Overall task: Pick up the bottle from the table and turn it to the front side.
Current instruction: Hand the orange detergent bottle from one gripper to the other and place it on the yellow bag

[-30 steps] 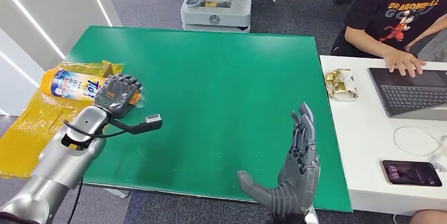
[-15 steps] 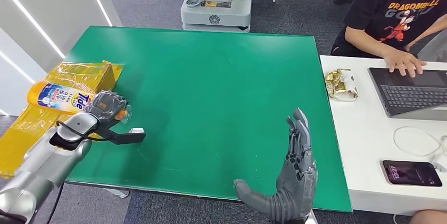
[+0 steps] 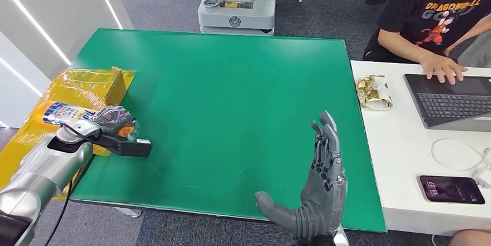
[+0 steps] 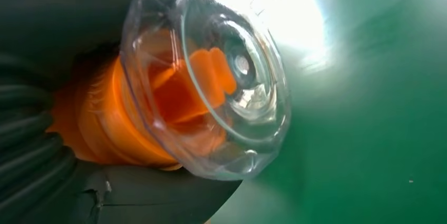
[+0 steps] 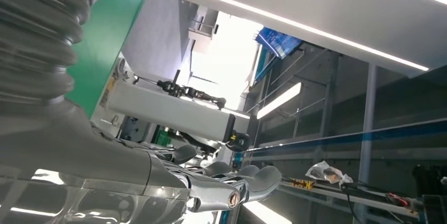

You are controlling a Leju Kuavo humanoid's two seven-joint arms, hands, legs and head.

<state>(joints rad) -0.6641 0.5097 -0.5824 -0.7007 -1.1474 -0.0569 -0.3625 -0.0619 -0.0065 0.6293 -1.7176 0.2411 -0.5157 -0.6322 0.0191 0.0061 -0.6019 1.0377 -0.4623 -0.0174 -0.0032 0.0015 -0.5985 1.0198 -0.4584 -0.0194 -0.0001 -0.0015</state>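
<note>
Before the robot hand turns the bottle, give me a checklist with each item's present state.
1. Grasp: the left robot hand grips the Tide bottle near its cap end. Ok.
2. Cap: the clear cap sits over the orange spout. Ok.
3. Lift: whether the bottle is off the yellow sheet and the green table. Cannot tell.
4. Label to the front: part of the printed label shows in the head view, the rest is behind the hand. Cannot tell.
5. Right robot hand: open, fingers spread, at the table's near edge, apart from the bottle. Ok.
6. Bystander: the person's hand is on the laptop at the white desk, away from the bottle. Ok.
</note>
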